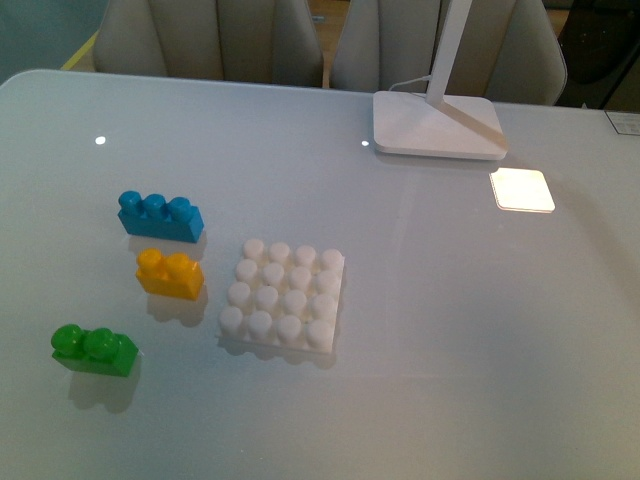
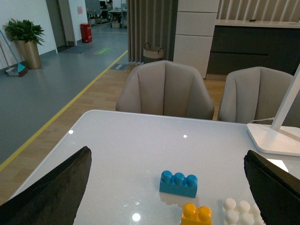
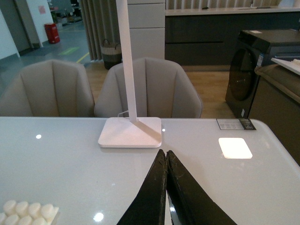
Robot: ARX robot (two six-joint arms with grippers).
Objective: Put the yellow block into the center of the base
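Observation:
The yellow block [image 1: 169, 273] stands on the table left of the white studded base [image 1: 284, 295], a small gap between them. It also shows in the left wrist view [image 2: 196, 214], with a corner of the base [image 2: 239, 212] beside it. My left gripper [image 2: 168, 185] is open and empty, its dark fingers [image 2: 51, 192] wide apart, above the table on the near side of the bricks. My right gripper [image 3: 166, 154] is shut and empty over bare table, the base [image 3: 27, 212] far off to one side. Neither arm shows in the front view.
A blue three-stud brick [image 1: 160, 216] lies behind the yellow block and a green two-stud brick [image 1: 95, 350] in front of it. A white lamp foot [image 1: 438, 125] stands at the back right, with a bright patch [image 1: 522, 190] beside it. Chairs stand behind the table.

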